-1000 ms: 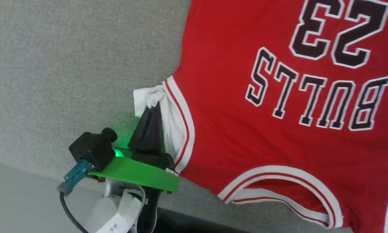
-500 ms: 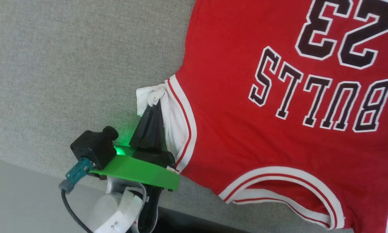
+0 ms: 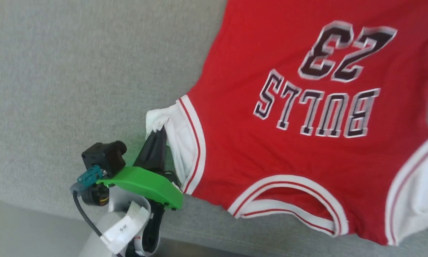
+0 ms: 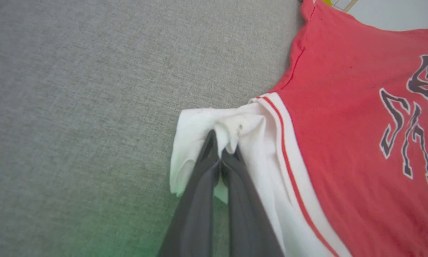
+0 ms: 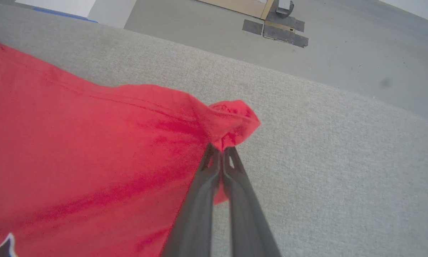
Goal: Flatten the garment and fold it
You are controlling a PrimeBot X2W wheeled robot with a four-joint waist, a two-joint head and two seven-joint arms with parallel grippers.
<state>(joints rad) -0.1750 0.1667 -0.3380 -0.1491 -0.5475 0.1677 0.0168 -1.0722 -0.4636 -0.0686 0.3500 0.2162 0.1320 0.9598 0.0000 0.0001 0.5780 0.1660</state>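
Note:
The garment (image 3: pixel 292 150) is a red T-shirt with white sleeves and black "BULLS 23" lettering, spread print-up on the grey cloth surface (image 3: pixel 74 82). My left gripper (image 3: pixel 157 132) is shut on the bunched white sleeve (image 3: pixel 171 125), whose folds wrap the fingertips in the left wrist view, left gripper (image 4: pixel 220 155), sleeve (image 4: pixel 199 125). In the right wrist view my right gripper (image 5: pixel 221 149) is shut on a puckered red corner (image 5: pixel 232 119) of the garment's edge, lifted slightly off the cloth. The other white sleeve (image 3: pixel 417 192) lies at the lower right.
The grey cloth surface extends wide to the left of the garment. Its near edge (image 3: pixel 39 210) runs along the bottom of the head view. Beyond the far edge, bare floor with tape patches (image 5: pixel 274 28) shows in the right wrist view.
The head camera has shifted, so the shirt sits further left and its right sleeve now shows. The left gripper still holds the white sleeve.

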